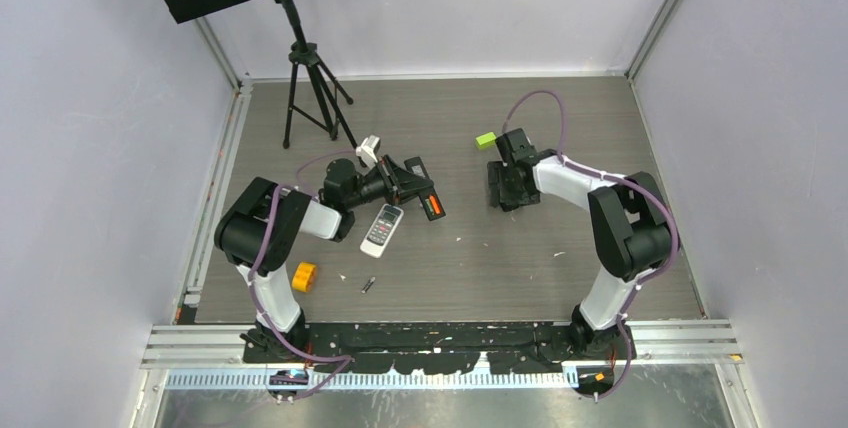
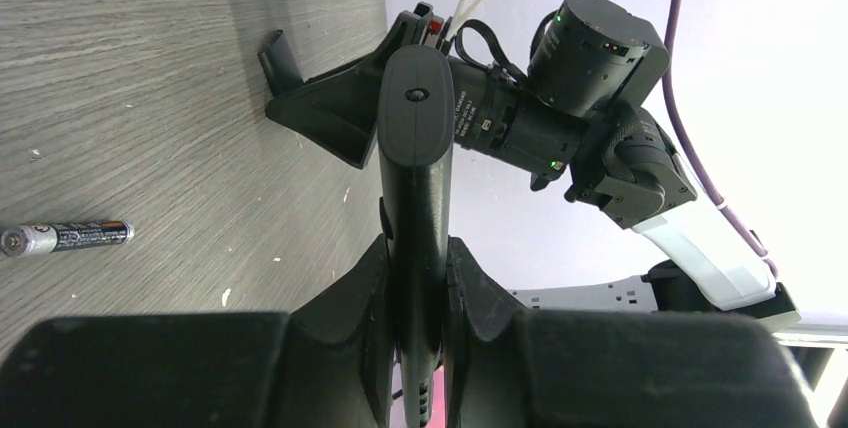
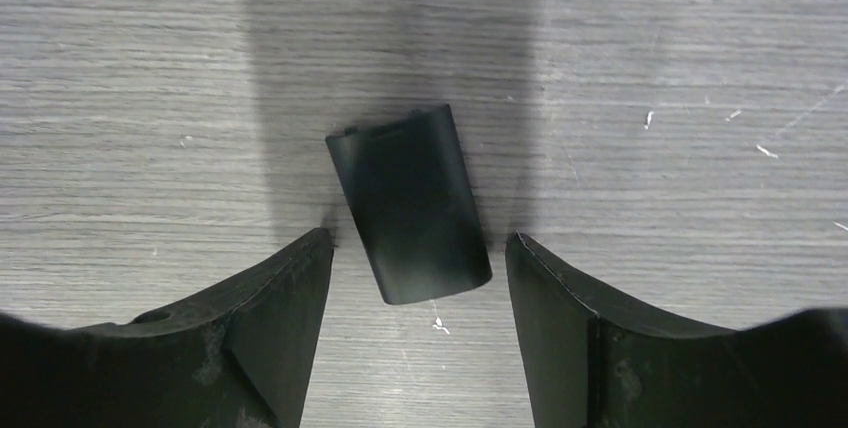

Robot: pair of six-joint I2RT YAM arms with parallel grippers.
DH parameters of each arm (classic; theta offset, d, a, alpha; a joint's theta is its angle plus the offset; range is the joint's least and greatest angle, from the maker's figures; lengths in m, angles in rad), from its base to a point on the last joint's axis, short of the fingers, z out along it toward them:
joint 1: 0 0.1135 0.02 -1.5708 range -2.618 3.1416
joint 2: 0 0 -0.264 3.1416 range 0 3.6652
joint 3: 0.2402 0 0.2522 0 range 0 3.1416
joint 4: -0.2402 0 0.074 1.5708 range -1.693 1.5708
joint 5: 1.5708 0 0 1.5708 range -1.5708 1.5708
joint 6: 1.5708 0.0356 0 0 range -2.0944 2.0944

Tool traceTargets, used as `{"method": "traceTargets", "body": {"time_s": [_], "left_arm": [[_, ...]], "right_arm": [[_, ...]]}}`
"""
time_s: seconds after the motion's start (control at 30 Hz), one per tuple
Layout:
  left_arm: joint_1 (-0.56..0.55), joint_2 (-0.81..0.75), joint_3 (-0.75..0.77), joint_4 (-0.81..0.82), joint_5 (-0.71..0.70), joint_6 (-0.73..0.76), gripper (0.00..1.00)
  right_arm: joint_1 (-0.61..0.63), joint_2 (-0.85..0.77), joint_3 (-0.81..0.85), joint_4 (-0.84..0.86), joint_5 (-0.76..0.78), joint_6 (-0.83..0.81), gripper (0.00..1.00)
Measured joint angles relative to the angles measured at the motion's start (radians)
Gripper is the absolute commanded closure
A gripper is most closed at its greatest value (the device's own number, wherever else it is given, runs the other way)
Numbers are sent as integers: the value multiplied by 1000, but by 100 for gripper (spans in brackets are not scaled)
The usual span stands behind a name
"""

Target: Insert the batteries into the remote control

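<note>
Clamping the black remote (image 2: pixel 415 148) edge-on, left fingers (image 2: pixel 490 298) hide its middle; right fingers (image 3: pixel 280 318) gape around a cover (image 3: pixel 408 203)

1. The left arm (image 1: pixel 262 248), a black-and-white jointed limb, rises from its base, folds sharply at the elbow and reaches rightward at a low height.
2. The left gripper (image 1: pixel 408 180), black and two-fingered, is rolled onto its side. Its fingers (image 2: pixel 480 293) are clamped on a slim black remote control (image 2: pixel 415 148).
3. The right arm (image 1: pixel 625 228), also black and white, bends at the elbow and stretches leftward, away from its base.
4. The right gripper (image 3: pixel 420 243) points straight down, its fingers (image 3: pixel 290 298) spread wide apart and gripping nothing.
</note>
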Motion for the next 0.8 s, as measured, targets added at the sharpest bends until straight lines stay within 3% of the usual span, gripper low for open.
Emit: {"method": "traceTargets", "body": {"time_s": [0.37, 0.63, 0.8], "left_arm": [[0, -3, 0, -18, 0, 16, 100], [-2, -19, 0, -42, -1, 42, 100], [-11, -35, 0, -88, -14, 85, 100]], "right_arm": [[0, 18, 23, -5, -26, -5, 71], [27, 0, 7, -5, 3, 15, 72], [101, -106, -46, -14, -2, 38, 71]]}}
